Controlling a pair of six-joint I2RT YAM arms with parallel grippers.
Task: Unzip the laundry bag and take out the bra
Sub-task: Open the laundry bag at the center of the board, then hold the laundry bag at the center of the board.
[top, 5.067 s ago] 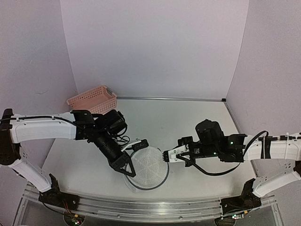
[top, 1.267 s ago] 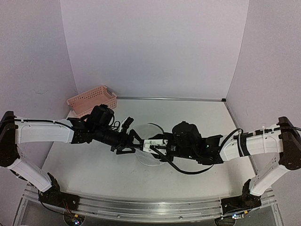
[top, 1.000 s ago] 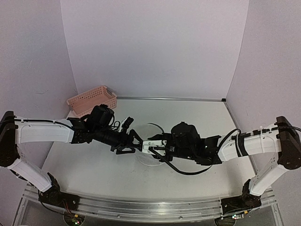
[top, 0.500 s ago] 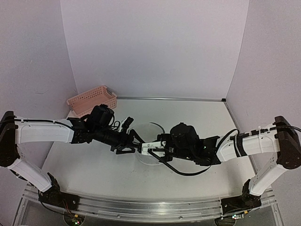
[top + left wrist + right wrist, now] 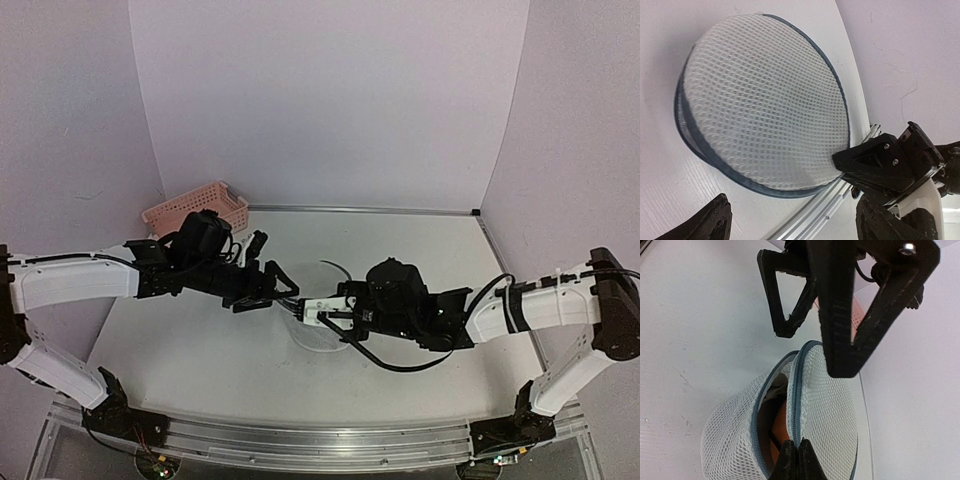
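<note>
Only at right wrist: orange bra (image 5: pixel 780 428) inside laundry bag (image 5: pixel 826 405), right jaws tight on zip (image 5: pixel 796 390), left jaws wide.

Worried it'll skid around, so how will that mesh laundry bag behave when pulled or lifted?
The laundry bag is probably floppy: its mesh wall sags beside the partly open zip. Likely light, being thin mesh, so it may slide or tilt with the right gripper pinching its rim.

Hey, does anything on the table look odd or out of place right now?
Only the laundry bag: its zip gapes partway open, orange fabric showing in the gap, where the right tool pinches it. The left tool hovers open beside it.
</note>
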